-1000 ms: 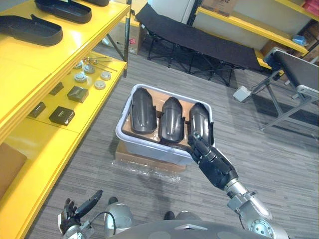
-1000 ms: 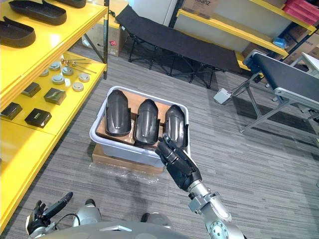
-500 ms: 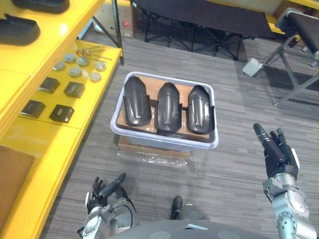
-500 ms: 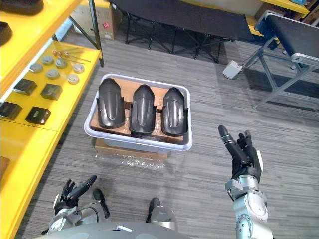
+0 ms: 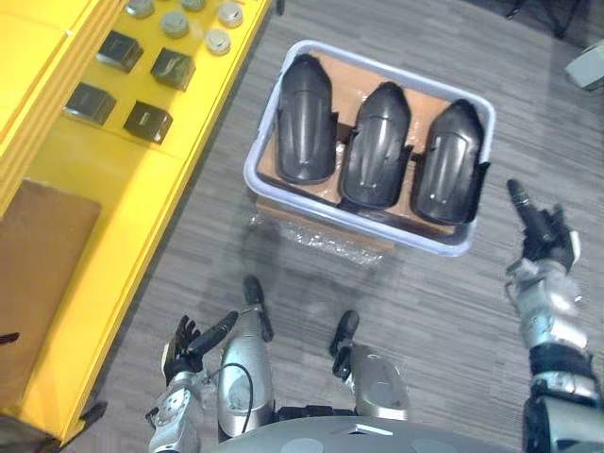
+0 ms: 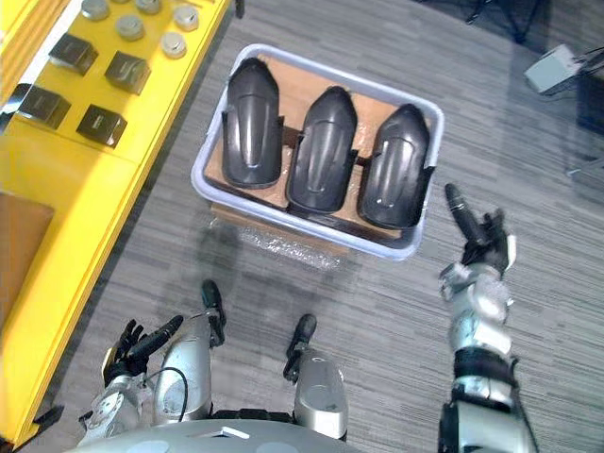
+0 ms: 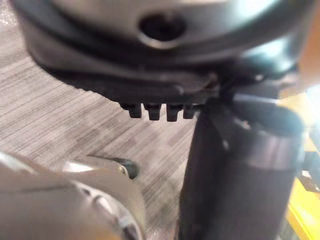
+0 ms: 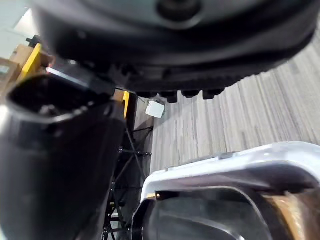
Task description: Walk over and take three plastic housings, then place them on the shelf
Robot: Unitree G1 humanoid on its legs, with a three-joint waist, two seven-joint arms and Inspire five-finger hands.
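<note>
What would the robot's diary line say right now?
stage: at bin | housings: three in bin, untouched | left robot hand: open, low | right robot hand: open, beside bin

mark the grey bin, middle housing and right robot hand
grey bin (image 5: 255,156): left eye view, left rim.
middle housing (image 5: 376,146): left eye view, centre of its shell.
right robot hand (image 5: 546,243): left eye view, palm.

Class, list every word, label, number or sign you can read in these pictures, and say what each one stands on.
No text here can be read.
On the small dark boxes lying on the yellow shelf: pale marks on top, too small to read.
On the three black plastic housings and their grey bin: no print visible.
</note>
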